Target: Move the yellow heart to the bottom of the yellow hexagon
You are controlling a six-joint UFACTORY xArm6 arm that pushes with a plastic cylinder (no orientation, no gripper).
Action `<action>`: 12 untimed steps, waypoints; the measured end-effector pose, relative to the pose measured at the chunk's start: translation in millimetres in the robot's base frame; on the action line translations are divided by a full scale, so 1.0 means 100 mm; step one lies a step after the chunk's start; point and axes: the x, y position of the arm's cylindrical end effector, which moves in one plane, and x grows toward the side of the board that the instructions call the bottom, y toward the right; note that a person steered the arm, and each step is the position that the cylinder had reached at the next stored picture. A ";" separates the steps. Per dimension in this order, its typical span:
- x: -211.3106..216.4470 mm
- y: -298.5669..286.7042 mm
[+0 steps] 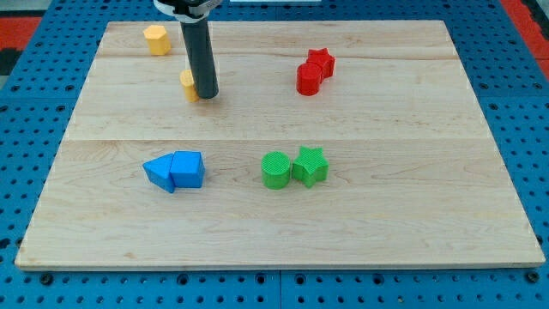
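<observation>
The wooden counter (360, 232) fills most of the view, a pale board of joined planks lying on a blue pegboard surface (532, 172) that shows along the edges.

The arm's dark rod (198, 51) comes down from the view's top, left of centre, and stands nearly upright. There is no end effector with jaws here, so nothing is apart, together or clamped: the rod simply ends in my tip (206, 93), which rests on the counter in the upper left part of the board.

The two blue blocks sit in the lower left: a blue triangular block (159, 172) touching a blue block (188, 169) whose exact shape I cannot make out. To their right, near the middle of the board, a green cylinder (275, 170) touches a green star (310, 166). In the upper right, a red cylinder (309, 79) touches a red star (321, 62) just behind it.

The yellow hexagon (156, 39) stands alone near the top left corner. The yellow heart (188, 85) lies below it and slightly to the view's right, well apart from it, mostly hidden behind the rod. My tip touches the heart's right side.
</observation>
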 end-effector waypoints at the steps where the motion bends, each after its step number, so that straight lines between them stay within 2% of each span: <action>1: 0.02 0.00; 5: 0.21 0.06; 9: 0.23 0.11; 11: -0.12 -0.11; 12: -0.24 -0.46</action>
